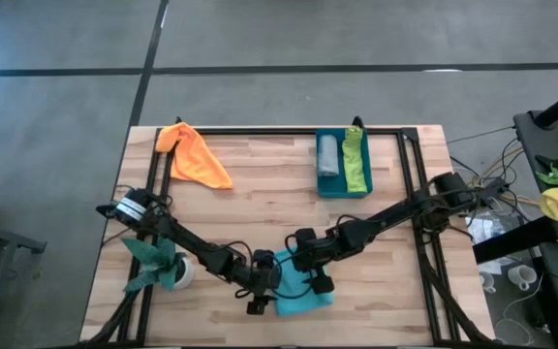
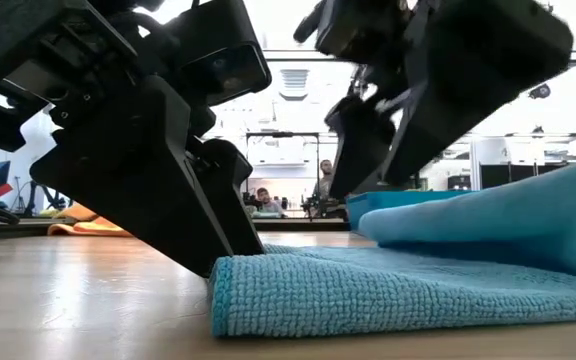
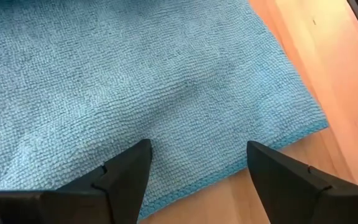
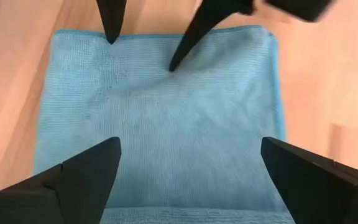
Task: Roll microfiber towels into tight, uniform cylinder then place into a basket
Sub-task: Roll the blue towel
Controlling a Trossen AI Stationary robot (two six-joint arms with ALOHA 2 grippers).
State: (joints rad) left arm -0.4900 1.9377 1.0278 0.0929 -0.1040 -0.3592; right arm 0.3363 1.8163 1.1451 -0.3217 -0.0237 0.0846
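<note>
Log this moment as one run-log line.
turquoise towel: partly folded over | left gripper: open at edge | right gripper: open above | basket: two rolls

Even, bright overhead light, soft shadows on the table (image 1: pixel 260 184); low view backlit by glaring ceiling lights, near arms blurred dark.

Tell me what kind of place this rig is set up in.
Probably a robotics lab or workshop: a wooden table on a bare concrete floor, loose cables beside it, and more workstations with people in the bright open room behind.
</note>
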